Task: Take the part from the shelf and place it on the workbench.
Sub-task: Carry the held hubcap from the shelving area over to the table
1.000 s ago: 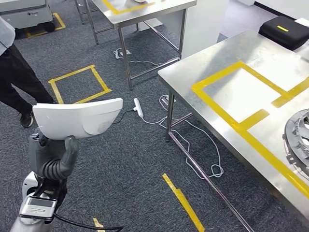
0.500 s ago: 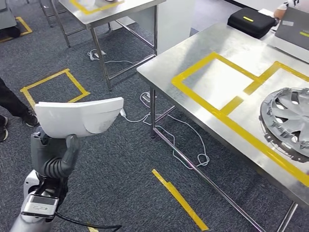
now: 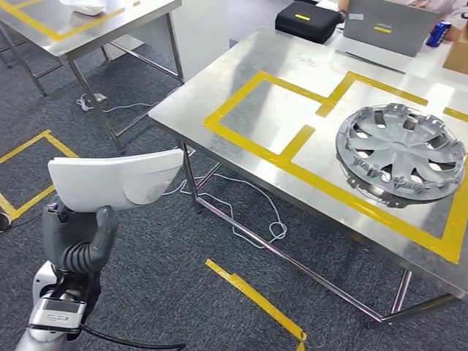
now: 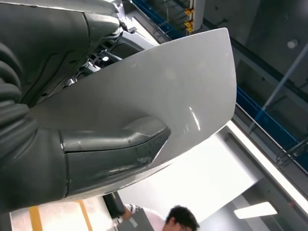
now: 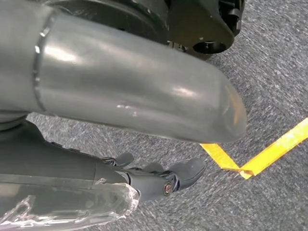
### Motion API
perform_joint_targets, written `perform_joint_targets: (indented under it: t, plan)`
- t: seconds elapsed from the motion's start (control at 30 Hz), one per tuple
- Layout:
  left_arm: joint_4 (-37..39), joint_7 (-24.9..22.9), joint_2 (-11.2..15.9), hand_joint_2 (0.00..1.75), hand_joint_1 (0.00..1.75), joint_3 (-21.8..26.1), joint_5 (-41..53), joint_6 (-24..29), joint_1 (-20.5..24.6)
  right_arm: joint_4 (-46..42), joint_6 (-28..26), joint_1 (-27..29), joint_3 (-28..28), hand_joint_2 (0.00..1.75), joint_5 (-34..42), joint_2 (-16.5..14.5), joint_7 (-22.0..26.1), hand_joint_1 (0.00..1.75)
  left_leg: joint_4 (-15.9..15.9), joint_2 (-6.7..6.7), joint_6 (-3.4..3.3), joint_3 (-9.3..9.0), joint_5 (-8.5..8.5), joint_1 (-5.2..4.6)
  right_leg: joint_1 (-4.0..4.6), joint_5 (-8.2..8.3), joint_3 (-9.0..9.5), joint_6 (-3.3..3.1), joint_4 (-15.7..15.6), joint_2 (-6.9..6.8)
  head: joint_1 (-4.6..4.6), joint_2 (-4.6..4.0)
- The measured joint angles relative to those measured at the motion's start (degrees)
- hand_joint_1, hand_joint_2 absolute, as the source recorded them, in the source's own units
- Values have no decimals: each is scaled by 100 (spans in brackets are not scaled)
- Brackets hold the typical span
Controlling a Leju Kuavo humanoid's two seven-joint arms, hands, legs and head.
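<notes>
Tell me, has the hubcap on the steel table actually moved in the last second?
No. The hubcap keeps its place inside the yellow tape frame on the table; the camera has swung, shifting the whole scene.

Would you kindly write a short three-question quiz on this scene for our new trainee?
1. True or false: the left hand holds the white part above the carpet, not yet over the workbench.
2. What lies on the workbench inside the yellow tape? A) a wheel cover B) a hammer C) a box
3. Fill in: the right hand hangs over the ____ floor, holding nothing.

Key: 1 true; 2 A, the grey wheel cover; 3 carpeted.
</notes>
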State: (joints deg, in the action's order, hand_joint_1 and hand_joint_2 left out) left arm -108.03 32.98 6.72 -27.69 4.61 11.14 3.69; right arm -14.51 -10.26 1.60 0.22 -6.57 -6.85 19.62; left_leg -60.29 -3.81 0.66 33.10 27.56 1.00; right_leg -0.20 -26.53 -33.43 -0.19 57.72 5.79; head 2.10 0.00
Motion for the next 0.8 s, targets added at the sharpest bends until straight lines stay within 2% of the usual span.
perform_joint_targets:
  t: [0.03, 0.07, 0.1, 0.13, 0.2, 0.23, 0.27, 0.3, 0.33, 0.37, 0.4, 0.47, 0.5, 0.53, 0.57, 0.63, 0.7, 0.77, 0.8]
  plan:
    - [-1, 0, -1, 175, 175, 2, 0, 1, -2, 0, 1, -7, 0, 0, -1, -1, 1, 0, 149, -111, -16, -54, -14, 6, -9, 6, -40, 34, 17, 60, 4, 0]
    - [-1, 0, 0, 175, 175, 3, 1, 2, -4, 1, 0, -9, 0, 0, -2, -1, 1, 0, 192, -130, -36, -65, 12, 0, -20, 18, -78, 76, 22, 122, 3, 0]
    - [-1, 0, -2, 175, 175, 4, 1, 3, -2, 3, -1, -2, 0, 0, -2, -1, 1, 0, 222, -72, -61, -71, 12, -5, -37, 34, -123, 118, 13, 187, 3, 0]
    - [-1, 0, -6, 175, 175, 4, 1, 2, 1, 5, -2, 11, 0, 0, -3, 1, 1, 0, 243, -2, -94, -77, -2, -4, -42, 31, -158, 155, 25, 166, 5, 0]
    - [-1, 0, -17, 175, 175, 4, 0, 2, 3, 9, -4, 20, 0, 0, -3, 3, 2, 0, 289, 163, -165, -97, -26, 11, -30, -126, -329, 212, 295, -99, 43, 0]
    - [-1, 0, -21, 175, 175, 5, 0, 1, -1, 9, -4, 11, 0, 0, -3, 3, 2, 0, 297, 251, -185, -101, -29, 9, -30, -282, -472, 230, 596, -294, 59, 0]
    - [-1, 0, -22, 175, 175, 5, 0, 1, -7, 9, -4, -3, 0, 0, -4, 3, 3, 0, 296, 337, -198, -99, -25, 2, -34, -454, -660, 250, 968, -427, 77, 0]
    - [-1, 0, -20, 175, 175, 6, 0, 1, -12, 9, -4, -13, 0, 0, -4, 3, 3, 0, 294, 427, -204, -100, -21, -5, -42, -585, -835, 267, 1314, -493, 79, 0]
    - [-1, 0, -19, 175, 175, 5, 1, 1, -14, 9, -4, -15, 0, 0, -4, 3, 3, 0, 293, 516, -205, -101, -14, -9, -47, -631, -944, 279, 1530, -527, 78, 0]
    - [-1, 0, -18, 175, 175, 5, 1, 2, -13, 10, -4, -9, 0, 0, -6, 3, 2, 0, 292, 597, -202, -105, -6, -10, -49, -578, -952, 284, 1548, -551, 80, 0]
    - [-1, 0, -19, 175, 175, 5, 2, 4, -14, 10, -4, 0, 0, 0, -10, 3, 1, 0, 292, 669, -193, -114, 4, -10, -49, -435, -842, 280, 1347, -585, 80, 0]
    - [-1, 0, -20, 175, 175, 6, 2, 13, -14, 11, -4, 2, 1, 0, -22, 3, -1, 0, 289, 795, -156, -142, 33, -24, -24, -118, -420, 252, 587, -781, 83, 0]
    - [-1, 0, -19, 175, 175, 7, 2, 19, -15, 11, -5, -8, 1, 0, -29, 3, -2, 0, 282, 848, -129, -154, 50, -41, -6, -30, -239, 219, 275, -874, 79, 0]
    - [-1, 0, -18, 175, 175, 8, 2, 23, -15, 11, -5, -19, 2, 0, -38, 3, -2, 0, 279, 900, -100, -163, 63, -58, 12, 0, -134, 184, 92, -935, 71, 0]
    - [-1, -1, -17, 175, 175, 9, 2, 26, -16, 13, -6, -26, 3, 0, -47, 3, -2, 0, 277, 953, -69, -170, 72, -74, 29, -11, -104, 147, 29, -936, 62, 0]
    - [-1, -1, -18, 175, 175, 11, 2, 39, -14, 20, -9, -12, 4, 0, -68, 4, -5, 0, 278, 1011, -7, -191, 94, -67, 25, 11, -112, 68, 20, -807, 49, 0]
    - [-2, 0, -17, 175, 175, 16, 3, 58, -12, 29, -14, 5, 8, 0, -104, 5, -9, 0, 95, 816, 49, -134, 260, -37, 8, 38, -100, 3, -9, -696, 34, 0]
    - [-2, -1, -9, 175, 175, 26, 3, 80, -26, 34, -17, -6, 28, 0, -160, 5, -10, 0, -505, 543, 69, 139, 608, -21, 5, 47, -93, -41, -20, -601, 9, 0]
    - [-1, -1, -5, 175, 175, 34, 2, 95, -36, 35, -21, -14, 51, 0, -196, 5, -12, 0, -883, 483, 70, 328, 766, -23, 11, 45, -92, -55, -18, -555, 1, 0]
